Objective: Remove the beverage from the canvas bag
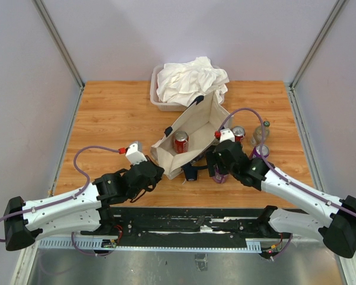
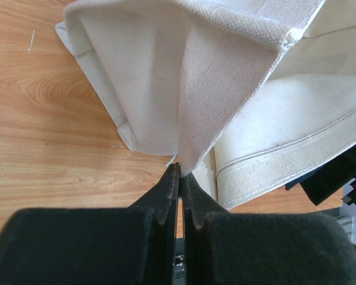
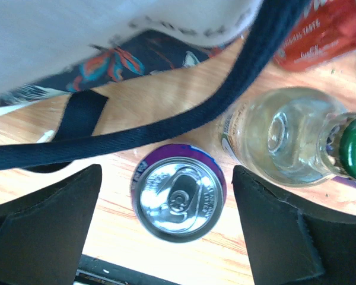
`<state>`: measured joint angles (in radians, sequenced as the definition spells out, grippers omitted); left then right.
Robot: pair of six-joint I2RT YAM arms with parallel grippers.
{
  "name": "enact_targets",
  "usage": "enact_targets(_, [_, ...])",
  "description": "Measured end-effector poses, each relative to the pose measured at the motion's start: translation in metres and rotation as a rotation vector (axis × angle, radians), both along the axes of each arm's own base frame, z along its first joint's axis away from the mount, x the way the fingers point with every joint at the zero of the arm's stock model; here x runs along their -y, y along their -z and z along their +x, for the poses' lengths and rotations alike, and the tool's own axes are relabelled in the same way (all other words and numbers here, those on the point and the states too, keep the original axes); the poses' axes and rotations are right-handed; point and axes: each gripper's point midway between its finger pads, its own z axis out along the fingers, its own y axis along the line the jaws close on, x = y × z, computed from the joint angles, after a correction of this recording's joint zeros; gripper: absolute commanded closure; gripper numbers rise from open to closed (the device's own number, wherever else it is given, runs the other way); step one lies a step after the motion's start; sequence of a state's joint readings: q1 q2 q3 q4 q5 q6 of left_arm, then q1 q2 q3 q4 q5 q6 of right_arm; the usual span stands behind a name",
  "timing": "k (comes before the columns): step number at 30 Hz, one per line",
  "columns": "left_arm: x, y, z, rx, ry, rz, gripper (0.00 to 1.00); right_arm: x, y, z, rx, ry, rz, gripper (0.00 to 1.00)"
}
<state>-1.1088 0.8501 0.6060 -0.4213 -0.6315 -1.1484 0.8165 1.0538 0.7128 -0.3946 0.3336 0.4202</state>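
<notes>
Left jaws clenched on canvas bag (image 2: pixel 225 89) edge; right jaws released, purple can (image 3: pixel 179 199) between.

Pale grey-lilac walls (image 1: pixel 184 35) close round the wooden counter (image 1: pixel 107 113) on three sides; metal corner posts (image 1: pixel 59 43) rise at its far corners.

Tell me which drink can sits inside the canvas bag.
The red aluminium can inside the cream canvas tote; the other cans stand outside on the wooden table.
</notes>
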Motion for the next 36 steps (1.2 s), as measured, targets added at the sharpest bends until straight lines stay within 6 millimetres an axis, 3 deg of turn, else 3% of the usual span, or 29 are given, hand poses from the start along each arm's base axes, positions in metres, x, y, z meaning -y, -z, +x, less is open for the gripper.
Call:
enact_targets(3, [0.0, 0.0, 0.0, 0.0, -0.001, 0.0, 0.95, -0.011, -0.024, 0.0, 0.032, -0.04, 0.015, 0.21])
enact_targets(6, [0.0, 0.0, 0.0, 0.001, -0.001, 0.0, 0.95, -0.024, -0.068, 0.007, 0.102, -0.07, 0.058, 0.27])
enact_targets(7, [0.0, 0.0, 0.0, 0.001, -0.001, 0.0, 0.95, -0.03, -0.096, 0.012, 0.147, -0.08, 0.085, 0.27])
enact_targets(8, [0.0, 0.0, 0.0, 0.001, -0.001, 0.0, 0.95, -0.032, -0.099, 0.012, 0.153, -0.087, 0.09, 0.27])
enact_targets(11, [0.0, 0.0, 0.0, 0.001, -0.001, 0.0, 0.94, -0.046, -0.146, 0.017, 0.222, -0.125, 0.123, 0.22])
enact_targets(15, [0.0, 0.001, 0.0, 0.0, 0.0, 0.002, 0.95, -0.066, -0.175, 0.029, 0.26, -0.167, 0.126, 0.16])
enact_targets(19, [0.002, 0.005, 0.001, -0.005, 0.001, 0.017, 0.93, -0.091, -0.161, 0.043, 0.215, -0.221, 0.073, 0.07])
enact_targets(23, [0.002, 0.006, 0.002, 0.0, 0.004, 0.029, 0.73, -0.109, -0.117, 0.052, 0.123, -0.262, -0.011, 0.04])
enact_targets(27, [0.002, 0.002, 0.005, 0.024, 0.002, 0.038, 0.66, -0.118, -0.087, 0.057, 0.067, -0.28, -0.069, 0.03])
enact_targets(36, [0.007, -0.007, 0.014, 0.069, -0.007, 0.039, 0.62, -0.138, -0.067, 0.089, 0.042, -0.276, -0.046, 0.02])
